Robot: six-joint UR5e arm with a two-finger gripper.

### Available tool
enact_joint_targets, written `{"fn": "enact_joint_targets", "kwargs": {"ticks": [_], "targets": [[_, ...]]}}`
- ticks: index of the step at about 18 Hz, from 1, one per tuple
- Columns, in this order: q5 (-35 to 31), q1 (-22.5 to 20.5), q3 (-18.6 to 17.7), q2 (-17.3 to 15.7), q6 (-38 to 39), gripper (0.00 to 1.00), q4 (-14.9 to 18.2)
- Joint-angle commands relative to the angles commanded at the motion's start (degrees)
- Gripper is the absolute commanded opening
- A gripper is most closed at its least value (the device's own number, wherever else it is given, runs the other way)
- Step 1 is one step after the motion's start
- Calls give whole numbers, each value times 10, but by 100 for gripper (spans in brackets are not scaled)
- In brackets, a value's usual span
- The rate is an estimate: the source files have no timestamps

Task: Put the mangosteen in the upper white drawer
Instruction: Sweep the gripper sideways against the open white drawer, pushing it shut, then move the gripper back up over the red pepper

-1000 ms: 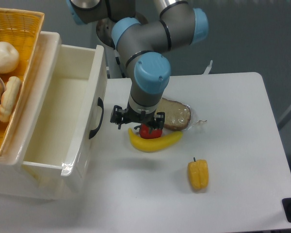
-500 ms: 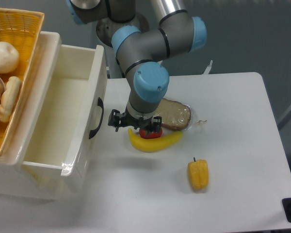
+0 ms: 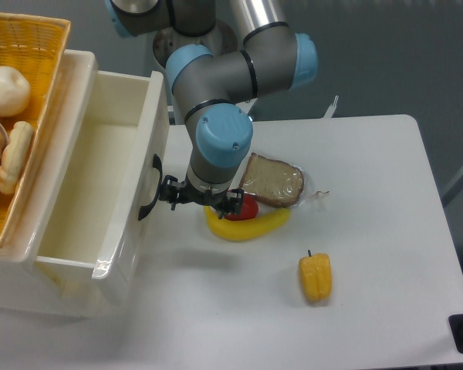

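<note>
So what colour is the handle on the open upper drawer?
Black. The curved handle on the cream-white upper drawer shows clearly in the fixed camera view.

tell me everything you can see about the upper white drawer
The drawer is a deep, glossy cream-white box, plastic by the look, with a black curved handle on its front. It is pulled well out and open at the top, and the part of its inside that shows holds nothing. It slides out of a white cabinet with a yellow wicker basket on top. The arm's hand hangs just right of the handle; whether they touch is unclear.
</note>
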State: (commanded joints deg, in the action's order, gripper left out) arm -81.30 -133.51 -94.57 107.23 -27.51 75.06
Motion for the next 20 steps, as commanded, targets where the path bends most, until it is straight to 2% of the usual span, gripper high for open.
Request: {"fn": "enact_joint_targets", "kwargs": {"ticks": [9, 20], "targets": [[-3, 42, 4, -5, 1, 100, 0], [-6, 66, 6, -6, 0, 100, -1]]}}
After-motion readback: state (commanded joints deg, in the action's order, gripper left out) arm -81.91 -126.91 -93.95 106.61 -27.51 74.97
